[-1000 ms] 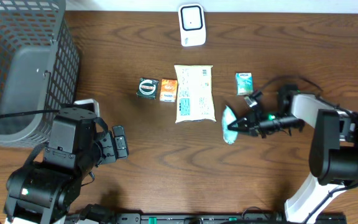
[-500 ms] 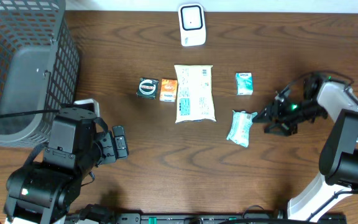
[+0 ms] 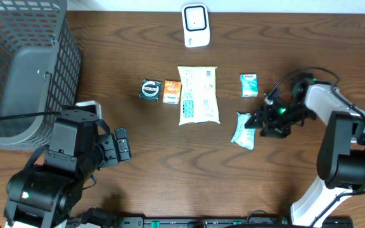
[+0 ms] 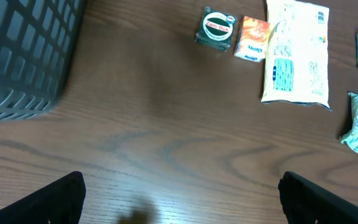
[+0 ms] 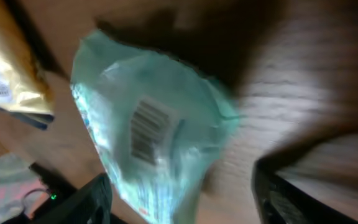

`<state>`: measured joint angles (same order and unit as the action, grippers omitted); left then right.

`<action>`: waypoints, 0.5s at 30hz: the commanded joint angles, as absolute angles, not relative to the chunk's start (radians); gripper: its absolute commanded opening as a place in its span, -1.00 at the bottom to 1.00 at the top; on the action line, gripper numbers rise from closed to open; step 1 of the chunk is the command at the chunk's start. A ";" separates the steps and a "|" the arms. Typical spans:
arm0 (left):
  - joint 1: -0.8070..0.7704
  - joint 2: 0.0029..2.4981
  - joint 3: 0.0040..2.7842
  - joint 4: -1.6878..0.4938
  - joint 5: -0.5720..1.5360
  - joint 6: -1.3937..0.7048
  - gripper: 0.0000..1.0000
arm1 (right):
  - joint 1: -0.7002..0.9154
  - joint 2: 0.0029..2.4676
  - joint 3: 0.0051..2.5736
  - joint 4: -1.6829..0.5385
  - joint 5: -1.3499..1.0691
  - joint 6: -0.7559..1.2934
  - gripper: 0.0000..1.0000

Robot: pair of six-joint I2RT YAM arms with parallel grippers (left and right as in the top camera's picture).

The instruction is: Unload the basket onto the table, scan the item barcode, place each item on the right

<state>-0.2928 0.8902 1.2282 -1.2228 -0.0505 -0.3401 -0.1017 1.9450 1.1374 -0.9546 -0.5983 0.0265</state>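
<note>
- The right wrist view is blurred; I can only just read a barcode (image 5: 146, 129) on the crinkled pale-green plastic packet (image 3: 243, 130).
- Packet lies flat, right of the wooden table's (image 3: 170, 158) centre.
- Right gripper (image 3: 257, 123): jaws apart, just beside the packet, holding nothing.
- Left gripper (image 4: 180, 182): cut off by the frame, fingers spread wide, empty.

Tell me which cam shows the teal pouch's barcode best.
Right wrist: barcode faces the lens, close, slightly blurred. Overhead shows the teal pouch small, barcode not discernible. Left wrist catches most of it, at the frame's edge.
</note>
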 commanded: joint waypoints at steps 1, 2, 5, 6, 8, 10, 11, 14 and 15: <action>-0.291 0.888 1.227 -1.222 -0.052 -0.338 0.95 | -0.069 1.937 1.066 -0.896 -0.584 0.078 0.22; -0.291 0.888 1.227 -1.222 -0.052 -0.338 0.95 | -0.059 1.937 1.048 -0.874 -0.590 0.083 0.16; -0.291 0.888 1.227 -1.222 -0.052 -0.338 0.96 | -0.028 1.937 1.010 -0.836 -0.597 0.091 -0.36; -0.291 0.888 1.227 -1.222 -0.052 -0.338 0.95 | -0.019 1.937 1.005 -0.829 -0.597 0.093 -0.60; -0.291 0.888 1.227 -1.222 -0.052 -0.338 0.95 | -0.011 1.937 1.006 -0.830 -0.597 0.093 -0.97; -0.291 0.888 1.227 -1.222 -0.052 -0.338 0.96 | -0.011 1.935 1.018 -0.835 -0.598 0.101 -0.97; -0.291 0.888 1.227 -1.222 -0.052 -0.338 0.96 | -0.011 1.935 1.039 -0.853 -0.598 0.101 -0.98; -0.291 0.888 1.227 -1.222 -0.052 -0.338 0.95 | -0.011 1.935 1.126 -0.952 -0.603 0.054 -0.98; -0.291 0.888 1.227 -1.222 -0.052 -0.338 0.96 | -0.011 1.935 1.158 -0.988 -0.614 0.015 -0.98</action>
<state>-0.2928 0.8902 1.2282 -1.2228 -0.0509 -0.3397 -0.0196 1.9228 1.0683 -0.9184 -0.6342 0.0849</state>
